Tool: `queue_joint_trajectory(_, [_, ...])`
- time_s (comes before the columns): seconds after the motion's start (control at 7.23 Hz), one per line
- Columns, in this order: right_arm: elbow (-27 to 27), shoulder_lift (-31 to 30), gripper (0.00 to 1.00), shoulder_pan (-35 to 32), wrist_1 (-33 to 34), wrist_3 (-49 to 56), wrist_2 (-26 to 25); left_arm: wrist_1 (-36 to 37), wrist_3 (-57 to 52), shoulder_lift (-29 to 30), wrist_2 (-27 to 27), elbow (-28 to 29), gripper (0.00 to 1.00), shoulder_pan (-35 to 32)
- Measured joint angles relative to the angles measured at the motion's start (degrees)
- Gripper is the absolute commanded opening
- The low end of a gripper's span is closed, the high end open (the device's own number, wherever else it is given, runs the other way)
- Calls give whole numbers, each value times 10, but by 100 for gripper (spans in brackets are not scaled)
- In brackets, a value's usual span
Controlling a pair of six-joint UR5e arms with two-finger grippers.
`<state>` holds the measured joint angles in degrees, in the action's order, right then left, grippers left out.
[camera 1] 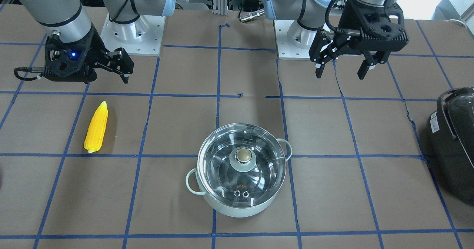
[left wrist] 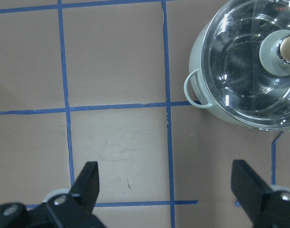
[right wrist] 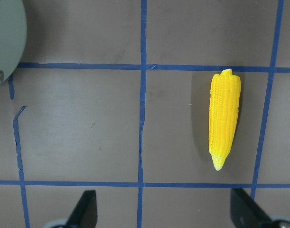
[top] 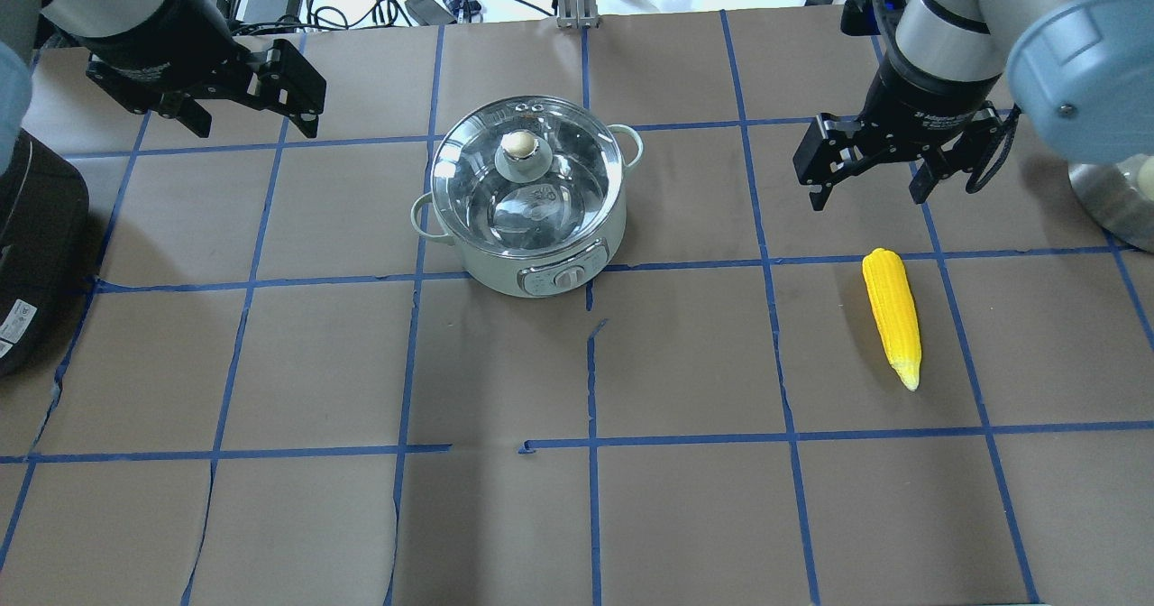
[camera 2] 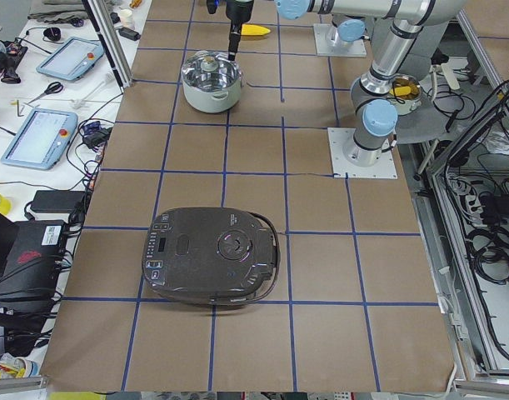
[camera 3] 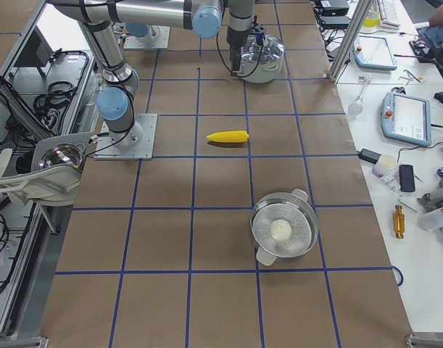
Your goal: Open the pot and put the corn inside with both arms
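The pale mint-green pot [top: 541,268] stands at the table's middle with its clear glass lid [top: 559,182] on, knob [top: 520,146] up; it also shows in the front view [camera 1: 237,208] and the left wrist view [left wrist: 204,66]. The yellow corn [top: 892,317] lies flat on the robot's right side, seen too in the front view [camera 1: 96,127] and the right wrist view [right wrist: 224,118]. My left gripper [top: 252,123] hovers open and empty to the left of the pot [left wrist: 166,190]. My right gripper [top: 867,196] hovers open and empty just beyond the corn's blunt end [right wrist: 166,209].
A black rounded appliance [top: 36,245] sits at the table's left end [camera 1: 453,141]. A second steel pot [camera 3: 283,230] with a white lump inside stands at the table's right end. Brown paper with blue tape grid lines covers the table [top: 685,362].
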<state>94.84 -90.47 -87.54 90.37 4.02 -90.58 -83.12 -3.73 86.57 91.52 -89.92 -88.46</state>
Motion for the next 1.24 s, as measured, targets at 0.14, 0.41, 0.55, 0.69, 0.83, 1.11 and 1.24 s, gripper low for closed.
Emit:
queue_joint_trajectory(0.14, [0,0,100,0,0,0,0,0,0,1,0,-1,100,-1])
queue_joint_trajectory(0.41, [0,0,100,0,0,2,0,0,1,2,0,-2,100,-1])
queue_joint_trajectory(0.55, [0,0,100,0,0,2,2,0,2,4,-2,-1,97,-2])
queue_joint_trajectory(0.69, [0,0,100,0,1,2,1,1,14,11,-12,3,94,-2])
queue_joint_trajectory(0.83, [0,1,100,2,0,3,1,2,36,25,-29,13,94,-4])
queue_joint_trajectory(1.11, [1,3,100,8,2,12,3,33,97,76,-42,42,95,-40])
queue_joint_trajectory(1.24, [5,7,100,12,6,16,2,61,134,111,-41,59,96,-64])
